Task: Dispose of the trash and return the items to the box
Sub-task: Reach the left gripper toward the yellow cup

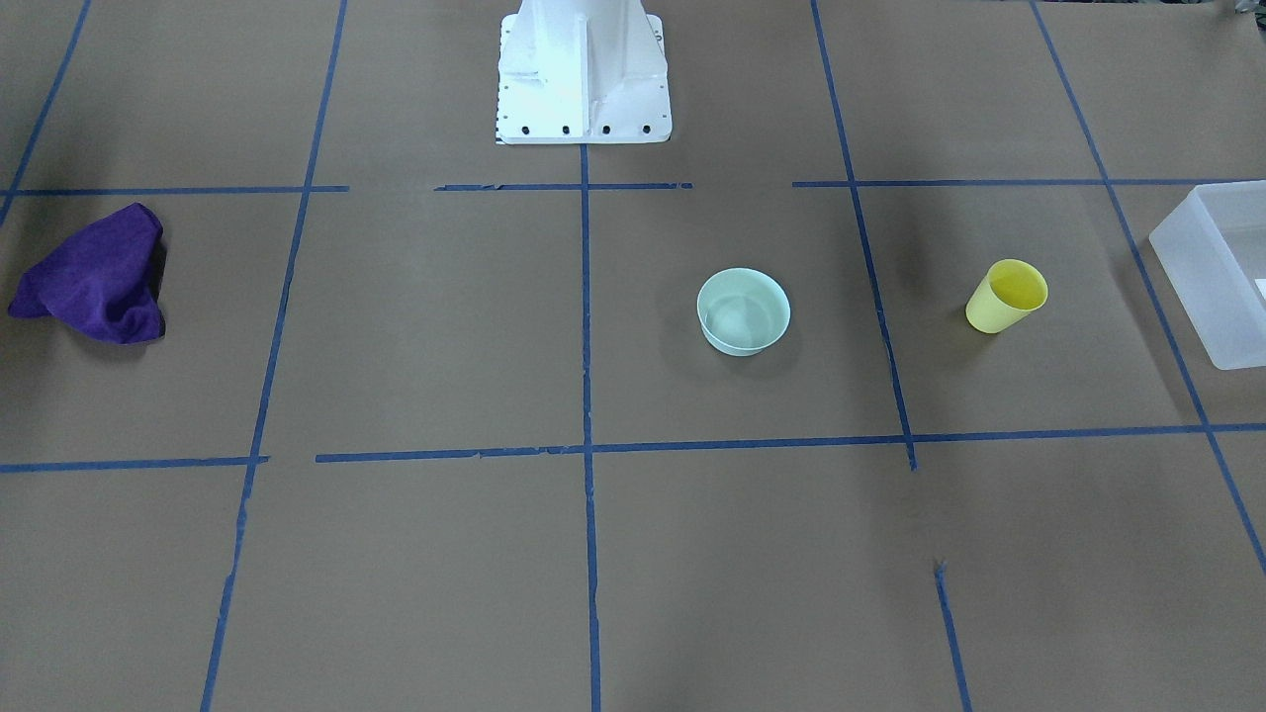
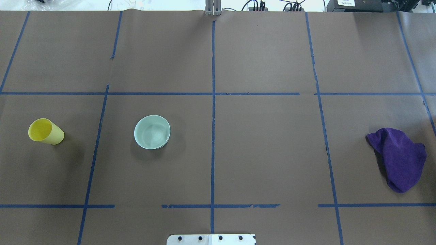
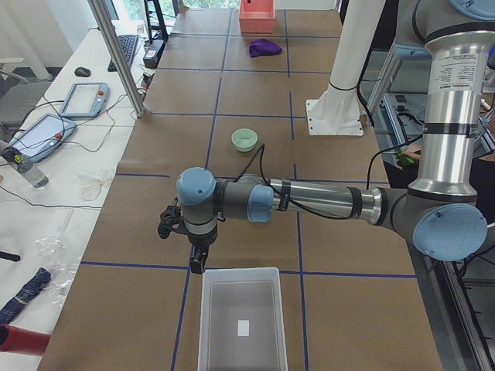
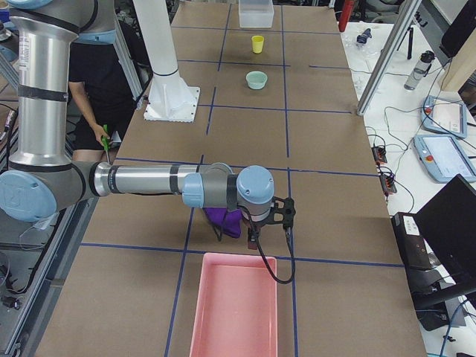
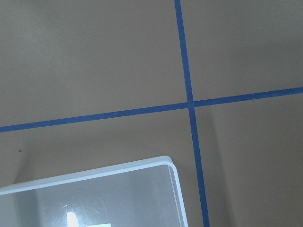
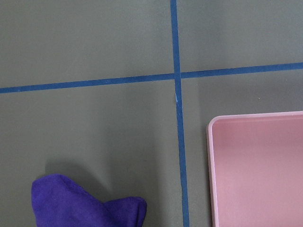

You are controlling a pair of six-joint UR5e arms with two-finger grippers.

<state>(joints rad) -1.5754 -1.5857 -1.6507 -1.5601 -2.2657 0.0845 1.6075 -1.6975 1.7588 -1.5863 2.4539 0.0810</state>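
1. Overhead exterior shows the yellow cup [image 2: 46, 131] standing upright, mouth up, on the robot's left part of the surface [image 2: 265, 143]. The pale green bowl [image 2: 152, 132] stands well apart from it, toward the middle.
2. The box [image 1: 1212, 277] sits at the surface's left end, near the cup but not touching it (the front-facing view shows bare paper between them).
3. The left tool [image 3: 198, 264] hangs over the box's inner end wall, so the cup lies from it toward the middle of the surface. The left arm is by far the nearer one.
4. I cannot tell whether either tool's fingers are apart or together: only the side views show them, and the wrist cameras show no fingers.
5. The right tool [image 4: 253, 239] hangs at the opposite end, between the purple cloth [image 2: 400, 158] and the pink bin [image 4: 234, 312].
6. The cup's long axis is vertical, so a grasp from the side or over the rim looks workable. There is open room all round it, and the box wall is the one edge to clear.
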